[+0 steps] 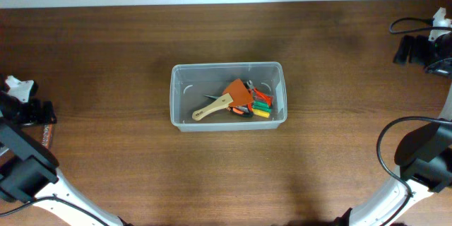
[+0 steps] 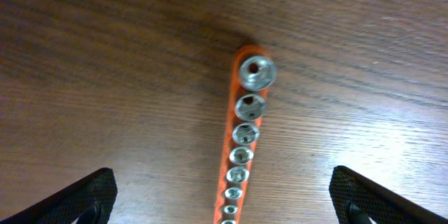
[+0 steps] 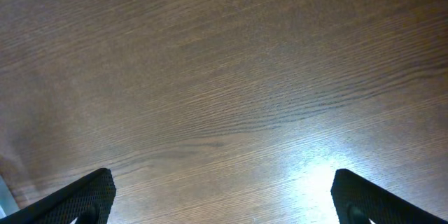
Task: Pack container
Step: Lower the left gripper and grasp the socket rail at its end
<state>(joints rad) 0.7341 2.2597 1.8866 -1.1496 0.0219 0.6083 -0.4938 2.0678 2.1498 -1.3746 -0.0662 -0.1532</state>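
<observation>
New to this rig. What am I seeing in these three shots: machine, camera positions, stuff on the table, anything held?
Two robot arms sit at a wooden table, one per side. The wide picture comes from a camera overhead; the other two come from wrist cameras, each looking down past its own fingers. Mid-table stands a clear container with hand tools inside. The left gripper is open above an orange rail of sockets; the right gripper is open over plain wood. Nothing is held.
</observation>
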